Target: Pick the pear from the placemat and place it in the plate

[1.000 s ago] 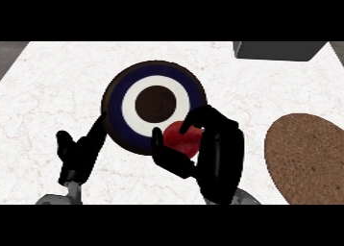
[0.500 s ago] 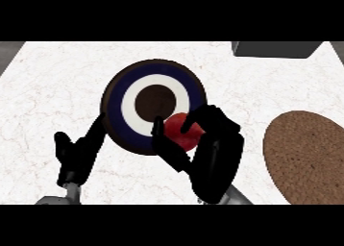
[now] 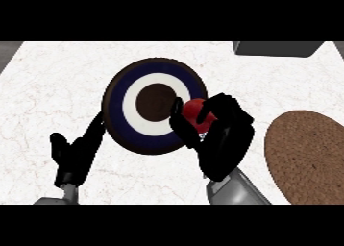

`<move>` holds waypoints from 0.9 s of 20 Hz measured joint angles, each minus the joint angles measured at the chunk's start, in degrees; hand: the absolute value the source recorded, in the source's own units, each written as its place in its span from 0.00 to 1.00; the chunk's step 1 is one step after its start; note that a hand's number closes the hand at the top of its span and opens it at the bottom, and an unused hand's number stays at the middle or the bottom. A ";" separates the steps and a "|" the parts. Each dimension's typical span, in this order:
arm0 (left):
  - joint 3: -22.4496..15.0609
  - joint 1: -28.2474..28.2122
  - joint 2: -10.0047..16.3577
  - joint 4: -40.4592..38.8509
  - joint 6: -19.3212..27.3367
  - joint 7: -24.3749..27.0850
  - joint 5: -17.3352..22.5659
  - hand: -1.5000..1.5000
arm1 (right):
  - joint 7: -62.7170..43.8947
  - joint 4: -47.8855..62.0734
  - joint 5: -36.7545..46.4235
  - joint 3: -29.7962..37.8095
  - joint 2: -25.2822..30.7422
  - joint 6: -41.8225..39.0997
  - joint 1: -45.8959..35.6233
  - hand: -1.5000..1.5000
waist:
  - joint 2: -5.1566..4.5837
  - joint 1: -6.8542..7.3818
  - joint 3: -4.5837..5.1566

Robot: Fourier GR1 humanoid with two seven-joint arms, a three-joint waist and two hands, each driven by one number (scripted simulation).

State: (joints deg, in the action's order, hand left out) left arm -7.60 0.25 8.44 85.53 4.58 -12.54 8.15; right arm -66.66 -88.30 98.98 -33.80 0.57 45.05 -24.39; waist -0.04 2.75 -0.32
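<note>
A round plate (image 3: 136, 81) with dark blue, white and brown rings lies on the counter at the middle. My right hand (image 3: 221, 139) is curled round a red pear (image 3: 194, 108) and holds it over the plate's right rim; only the pear's top shows between thumb and fingers. The brown round placemat (image 3: 313, 149) lies to the right with nothing on it. My left hand (image 3: 74, 154) rests open at the plate's lower left, its fingers pointing up along the rim.
A dark grey box (image 3: 277, 48) stands at the counter's far right edge. The white marbled counter (image 3: 54, 86) stretches to the left of the plate.
My right hand has carried the pear up and to the right, from the plate's lower right rim to its right rim. The left hand has stayed put.
</note>
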 measured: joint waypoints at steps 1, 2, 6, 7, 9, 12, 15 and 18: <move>-0.02 0.22 -0.21 -0.33 -0.04 0.00 0.07 0.50 | -0.42 0.78 0.41 0.63 0.00 0.45 -0.69 1.00 | -0.07 -0.09 -0.02; 0.01 0.37 -0.08 -0.22 -0.20 -0.30 0.16 0.50 | -0.81 1.86 0.89 1.30 0.00 0.99 -1.14 1.00 | -0.14 0.02 -0.03; -0.25 0.11 -0.37 -0.36 -0.21 0.86 -0.37 0.50 | -1.75 6.05 1.12 4.11 -0.01 3.50 -3.18 1.00 | -0.24 0.06 -0.06; -0.28 0.27 -0.44 -0.46 -0.24 0.73 -0.37 0.50 | -1.92 7.02 0.97 4.73 0.00 4.20 -3.81 1.00 | -0.28 0.08 -0.08; -0.27 0.45 -0.56 -0.53 -0.32 0.85 -0.34 0.50 | -2.68 8.79 -2.96 6.65 -0.04 4.32 -3.80 0.00 | -0.47 0.21 -0.10; -0.49 1.06 -0.70 -0.52 -0.05 0.19 -0.73 0.50 | -3.29 13.88 -10.05 7.78 -0.12 3.93 -4.82 0.00 | -0.68 0.61 -0.13; -0.57 1.45 -0.60 -0.74 -0.52 0.01 -0.70 0.50 | -2.11 19.92 -18.03 7.53 -0.21 5.75 -7.38 0.00 | -0.77 1.07 -0.14; -0.57 1.34 -0.93 -0.72 -0.43 0.29 -0.80 0.50 | 1.14 25.69 -25.55 7.16 -0.30 10.43 -10.37 0.00 | -0.72 1.12 -0.14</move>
State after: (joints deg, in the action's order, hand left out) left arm -8.17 1.58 7.51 84.82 4.15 -12.25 7.34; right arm -65.52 -62.62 73.43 -26.64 0.26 55.48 -34.76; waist -0.76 3.87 -0.46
